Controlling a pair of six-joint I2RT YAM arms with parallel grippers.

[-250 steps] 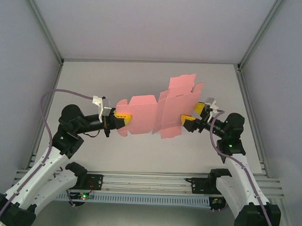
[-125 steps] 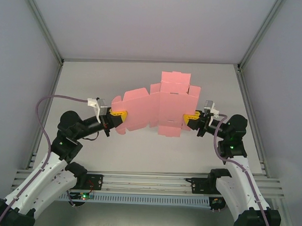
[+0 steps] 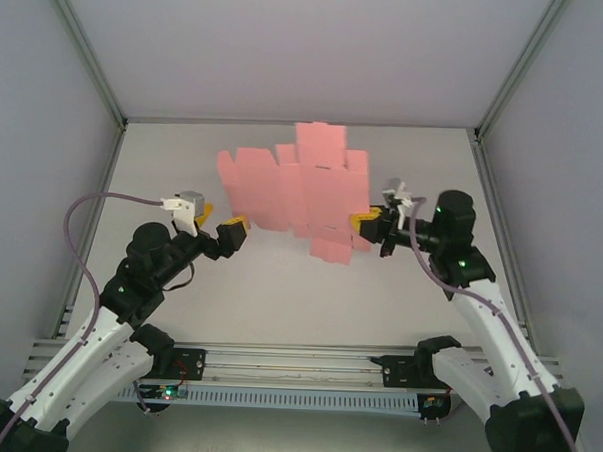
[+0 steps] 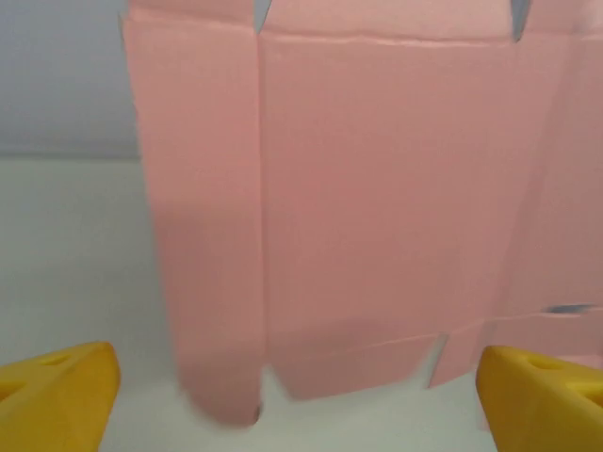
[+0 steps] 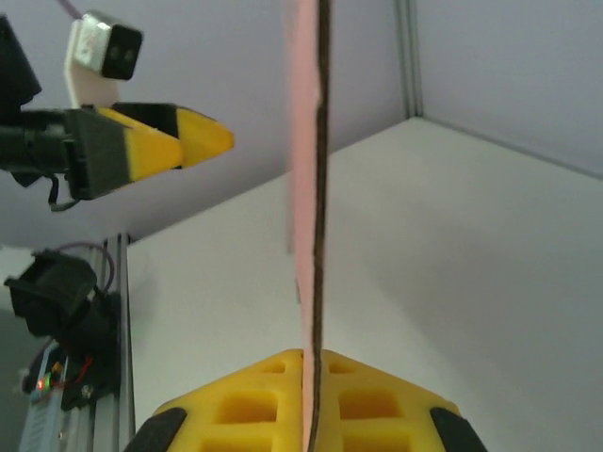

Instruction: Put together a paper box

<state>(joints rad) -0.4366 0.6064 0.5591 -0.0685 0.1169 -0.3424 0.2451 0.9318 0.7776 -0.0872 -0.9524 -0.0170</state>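
Note:
The paper box is a flat, unfolded light-pink die-cut sheet [image 3: 298,186] with flaps and tabs, hanging upright in the air above the white table. My right gripper [image 3: 365,223] is shut on its lower right edge; in the right wrist view the sheet [image 5: 306,141] runs edge-on up from between the closed yellow jaws [image 5: 312,372]. My left gripper [image 3: 220,222] stands open just left of the sheet's lower left corner, apart from it. In the left wrist view its yellow fingertips [image 4: 57,395] are spread wide, with the pink sheet [image 4: 377,207] in front of them and slightly blurred.
The white table [image 3: 278,295] lies bare below the sheet. Grey enclosure walls and metal corner posts [image 3: 88,67] close in the sides and back. A rail with the arm bases [image 3: 295,364] runs along the near edge. A purple cable [image 3: 92,202] loops off the left arm.
The left gripper has let go of the sheet's left end, opened and drawn back to the left. The right gripper has swung the sheet up and leftward, so it now hangs upright.

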